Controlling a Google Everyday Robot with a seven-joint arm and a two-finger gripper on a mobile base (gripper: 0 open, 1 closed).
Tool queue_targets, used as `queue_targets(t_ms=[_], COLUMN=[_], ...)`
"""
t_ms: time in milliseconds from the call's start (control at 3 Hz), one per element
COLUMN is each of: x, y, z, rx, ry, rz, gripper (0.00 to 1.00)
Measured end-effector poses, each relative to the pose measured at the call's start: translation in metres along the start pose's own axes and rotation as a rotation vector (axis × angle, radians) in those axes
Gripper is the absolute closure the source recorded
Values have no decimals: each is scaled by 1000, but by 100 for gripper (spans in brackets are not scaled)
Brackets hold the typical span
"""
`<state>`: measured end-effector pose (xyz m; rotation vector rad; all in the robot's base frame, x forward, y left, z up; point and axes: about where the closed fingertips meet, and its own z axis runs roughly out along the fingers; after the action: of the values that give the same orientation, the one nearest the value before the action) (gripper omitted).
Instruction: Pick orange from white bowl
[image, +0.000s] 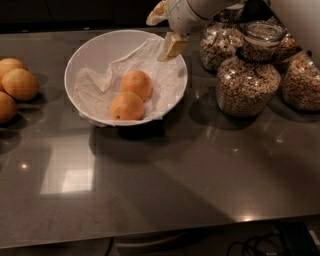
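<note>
The white bowl (85, 50) stands at the back left of the dark counter, lined with a wrinkly white sheet. Two oranges lie in it, touching. The smaller, redder orange (136, 84) is the farther one; its twin (127, 106) lies in front, nearer the front rim. My gripper (164, 31) hangs over the bowl's far right rim, above and to the right of the oranges and clear of them. It is open and empty, one beige fingertip (173, 46) pointing down toward the rim.
Several glass jars of cereal (248, 80) stand right of the bowl, close to my arm. Paler round fruits (20, 84) lie at the left edge of the counter. The counter's front edge runs along the bottom.
</note>
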<state>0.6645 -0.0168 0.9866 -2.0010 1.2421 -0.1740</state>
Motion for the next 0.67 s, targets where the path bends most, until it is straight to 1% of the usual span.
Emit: queue_targets(t_ms=[333, 667], x=[0, -1], y=[0, 0], z=[0, 1], rx=[0, -1], ry=[0, -2], rz=[-2, -3], gripper=[33, 31])
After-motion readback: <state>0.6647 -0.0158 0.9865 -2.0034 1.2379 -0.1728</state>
